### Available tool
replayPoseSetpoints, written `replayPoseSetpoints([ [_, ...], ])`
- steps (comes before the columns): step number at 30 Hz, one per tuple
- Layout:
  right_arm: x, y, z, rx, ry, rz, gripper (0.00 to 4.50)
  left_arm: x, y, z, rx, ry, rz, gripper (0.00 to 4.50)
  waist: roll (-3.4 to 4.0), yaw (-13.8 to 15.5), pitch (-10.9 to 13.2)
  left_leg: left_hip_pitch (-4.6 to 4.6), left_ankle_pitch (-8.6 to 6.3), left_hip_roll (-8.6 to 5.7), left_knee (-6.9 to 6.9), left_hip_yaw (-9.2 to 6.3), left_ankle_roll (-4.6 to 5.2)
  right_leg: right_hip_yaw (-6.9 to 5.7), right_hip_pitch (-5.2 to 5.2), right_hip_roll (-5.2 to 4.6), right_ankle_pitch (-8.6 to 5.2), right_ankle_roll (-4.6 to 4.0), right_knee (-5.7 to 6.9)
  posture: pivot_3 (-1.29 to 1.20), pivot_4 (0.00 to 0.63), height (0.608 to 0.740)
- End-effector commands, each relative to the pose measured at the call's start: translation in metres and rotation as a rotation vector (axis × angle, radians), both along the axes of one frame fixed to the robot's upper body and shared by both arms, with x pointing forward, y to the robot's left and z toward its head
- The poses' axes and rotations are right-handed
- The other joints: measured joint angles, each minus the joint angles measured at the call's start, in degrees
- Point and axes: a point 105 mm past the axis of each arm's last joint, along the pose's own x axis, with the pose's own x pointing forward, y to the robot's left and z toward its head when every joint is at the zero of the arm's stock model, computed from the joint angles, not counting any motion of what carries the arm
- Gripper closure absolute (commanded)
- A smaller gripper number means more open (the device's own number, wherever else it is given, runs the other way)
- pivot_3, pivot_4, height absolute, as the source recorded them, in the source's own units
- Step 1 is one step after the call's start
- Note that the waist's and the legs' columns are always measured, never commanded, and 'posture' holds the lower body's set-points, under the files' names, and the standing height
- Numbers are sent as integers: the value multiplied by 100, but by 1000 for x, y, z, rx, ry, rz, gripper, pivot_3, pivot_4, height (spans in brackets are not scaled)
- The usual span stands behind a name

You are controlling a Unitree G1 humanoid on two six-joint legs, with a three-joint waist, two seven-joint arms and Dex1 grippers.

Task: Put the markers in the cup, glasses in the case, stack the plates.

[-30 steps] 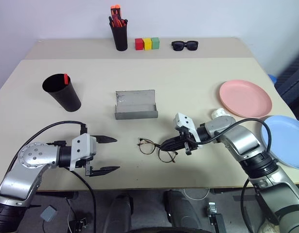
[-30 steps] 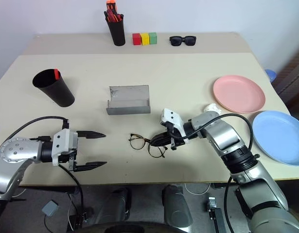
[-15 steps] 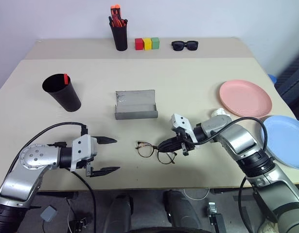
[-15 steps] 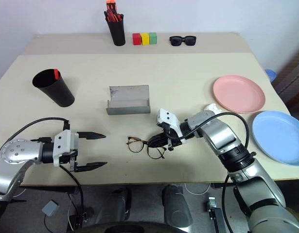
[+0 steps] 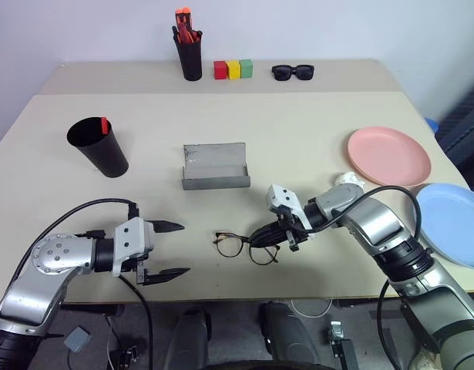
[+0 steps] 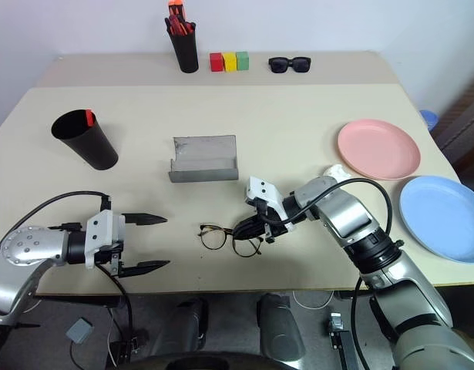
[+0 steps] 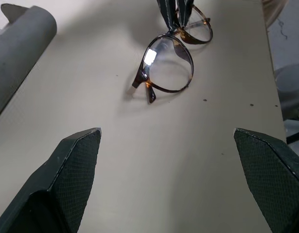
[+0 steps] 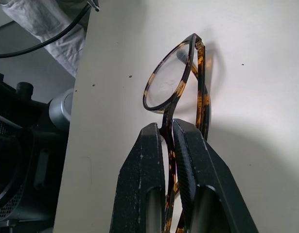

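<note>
Tortoiseshell glasses (image 5: 243, 245) lie on the tabletop (image 5: 298, 146), at six o'clock from the open grey case (image 5: 214, 166). Right end effector (image 5: 261, 234) pinches the bridge (light, fragile, easily bent); left end effector (image 5: 166, 248) waits spread wide.

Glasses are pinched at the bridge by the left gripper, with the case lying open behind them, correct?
Not quite: the right gripper pinches the glasses at the bridge, as the right wrist view shows. The left gripper is open beside them and holds nothing. The case does lie open behind them.
</note>
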Motion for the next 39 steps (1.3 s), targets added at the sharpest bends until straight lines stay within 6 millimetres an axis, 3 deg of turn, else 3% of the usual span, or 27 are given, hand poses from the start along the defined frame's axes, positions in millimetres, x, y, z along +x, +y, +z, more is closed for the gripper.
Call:
replayPoseSetpoints([
  [1, -1, 4, 8, -5, -47, 37, 4096, -2, -5, 5, -2, -35, -18, 0, 0, 0, 0, 0, 0, 0, 0, 0, 0, 0, 0, 0, 0, 0, 0, 0, 150, 740],
  [9, -1, 6, 8, -7, -51, 40, 4096, -1, -5, 5, -2, -38, -13, 0, 0, 0, 0, 0, 0, 0, 0, 0, 0, 0, 0, 0, 0, -1, -1, 0, 150, 740],
  [10, -1, 6, 8, -6, -52, 38, 4308, -1, -5, 5, -2, -38, -12, 0, 0, 0, 0, 0, 0, 0, -1, 0, 0, 0, 0, 0, 0, -1, -1, 0, 150, 740],
  [39, 10, 4, 9, 18, -111, -26, 4308, 1, -7, 5, -4, -42, -3, 0, 0, -4, 0, 0, 0, 0, -1, 0, 0, 0, 0, 0, -2, -4, -1, 0, 150, 740],
])
